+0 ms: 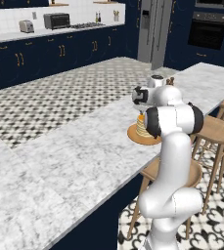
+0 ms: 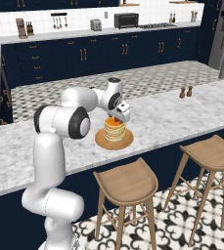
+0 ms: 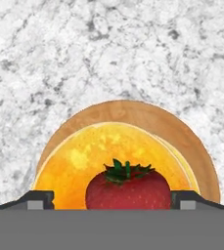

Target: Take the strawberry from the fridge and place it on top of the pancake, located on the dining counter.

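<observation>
The red strawberry with its green top rests on the orange-yellow top of the pancake stack, which stands on a round tan plate. My gripper is open straight above it. Its fingertips stand wide on either side, with a gap on the left of the berry. From the right base, the gripper hangs just over the pancake on the dining counter. The pancake shows partly behind my arm. The grey fridge stands far back.
Wooden stools line the near side of the counter. Salt and pepper shakers stand on the marble to the right of the plate. Navy cabinets with a toaster and toaster oven run along the back wall.
</observation>
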Controlling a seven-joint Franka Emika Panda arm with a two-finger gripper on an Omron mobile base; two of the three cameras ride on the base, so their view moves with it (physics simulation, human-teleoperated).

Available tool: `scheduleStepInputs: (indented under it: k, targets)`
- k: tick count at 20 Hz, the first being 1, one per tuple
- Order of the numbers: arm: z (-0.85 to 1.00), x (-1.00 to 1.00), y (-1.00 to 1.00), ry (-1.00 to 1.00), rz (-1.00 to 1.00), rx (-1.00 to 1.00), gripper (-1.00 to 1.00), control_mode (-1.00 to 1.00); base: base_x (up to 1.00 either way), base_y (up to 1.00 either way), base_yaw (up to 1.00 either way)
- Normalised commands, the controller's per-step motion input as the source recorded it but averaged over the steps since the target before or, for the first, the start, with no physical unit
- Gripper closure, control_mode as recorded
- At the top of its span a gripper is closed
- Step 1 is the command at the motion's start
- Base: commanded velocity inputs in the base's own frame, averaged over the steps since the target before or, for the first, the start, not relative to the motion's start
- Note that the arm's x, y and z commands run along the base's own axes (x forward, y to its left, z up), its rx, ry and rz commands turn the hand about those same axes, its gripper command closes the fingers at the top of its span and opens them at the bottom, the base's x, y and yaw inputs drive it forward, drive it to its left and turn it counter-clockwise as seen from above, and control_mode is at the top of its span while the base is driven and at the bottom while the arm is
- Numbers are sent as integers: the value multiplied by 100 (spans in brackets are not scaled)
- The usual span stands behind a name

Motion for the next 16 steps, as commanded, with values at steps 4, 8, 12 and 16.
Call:
scheduleStepInputs:
  k: [4, 8, 12, 16]
  targets:
    - [15, -10, 10, 0, -2, 0, -100, -100, 0, 0, 0]
    - [18, -1, 10, 0, -3, 0, -100, -100, 0, 0, 0]
    - [46, -30, 0, 4, -6, 3, -100, -100, 0, 0, 0]
    - [51, -46, -7, 4, -5, 4, -100, -100, 0, 0, 0]
